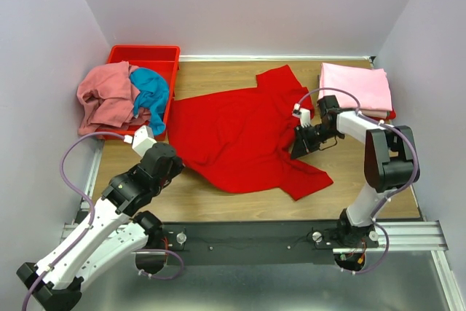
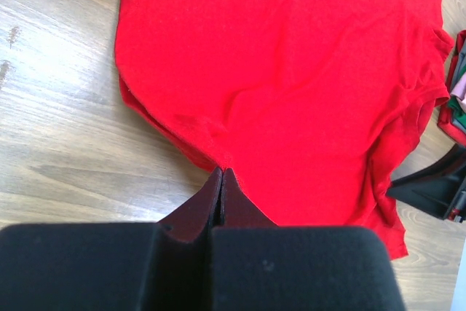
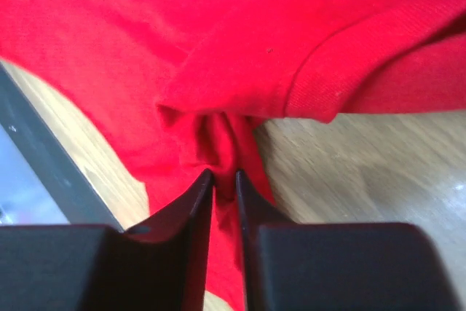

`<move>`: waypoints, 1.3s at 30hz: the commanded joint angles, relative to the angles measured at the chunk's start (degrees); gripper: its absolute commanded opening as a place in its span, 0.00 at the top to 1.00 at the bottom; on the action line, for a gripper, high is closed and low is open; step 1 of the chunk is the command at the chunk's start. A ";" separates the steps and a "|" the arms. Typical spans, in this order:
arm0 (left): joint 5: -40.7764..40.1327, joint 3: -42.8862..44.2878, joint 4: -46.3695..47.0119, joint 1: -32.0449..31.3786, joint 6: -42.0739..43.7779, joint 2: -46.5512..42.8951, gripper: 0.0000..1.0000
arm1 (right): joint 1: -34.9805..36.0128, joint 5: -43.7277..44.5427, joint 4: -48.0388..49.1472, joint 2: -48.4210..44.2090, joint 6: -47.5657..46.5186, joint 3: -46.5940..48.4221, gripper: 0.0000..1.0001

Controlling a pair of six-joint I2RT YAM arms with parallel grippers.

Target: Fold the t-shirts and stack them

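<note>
A bright red t-shirt [image 1: 240, 136] lies spread flat across the middle of the wooden table. My left gripper [image 1: 177, 164] hovers near the shirt's near-left hem. In the left wrist view its jaws [image 2: 221, 171] are pressed together, empty, above the puckered edge of the red cloth [image 2: 291, 71]. My right gripper [image 1: 297, 152] is at the shirt's right side by the sleeve. In the right wrist view its fingers [image 3: 223, 174] stand close together with a bunched fold of red cloth [image 3: 218, 136] caught between them. A folded light pink t-shirt [image 1: 355, 87] tops a stack at the back right.
A red plastic bin [image 1: 145, 54] stands at the back left, with a salmon pink t-shirt [image 1: 105, 96] and a teal t-shirt [image 1: 151, 92] spilling over its front. White walls close in three sides. A metal rail [image 1: 291, 234] runs along the near edge.
</note>
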 commanded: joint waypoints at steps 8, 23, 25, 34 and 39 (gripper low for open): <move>0.63 0.18 0.25 0.23 0.28 -0.55 1.00 | -0.08 9.75 -4.00 -18.62 -5.28 3.30 1.00; 14.35 2.81 13.43 0.23 15.05 -9.77 0.21 | 26.61 12.05 -8.41 -14.03 -12.24 1.27 0.99; 14.43 2.99 13.70 0.23 15.31 -9.69 0.21 | 29.61 12.31 -8.40 -9.81 -12.33 3.73 0.99; 14.52 3.17 13.78 0.31 16.02 -9.77 0.21 | 33.86 13.55 -10.95 0.09 -10.83 16.23 0.50; 19.51 0.01 19.05 0.23 18.56 -11.10 0.21 | 17.69 8.53 -9.82 -7.73 -6.97 14.04 0.50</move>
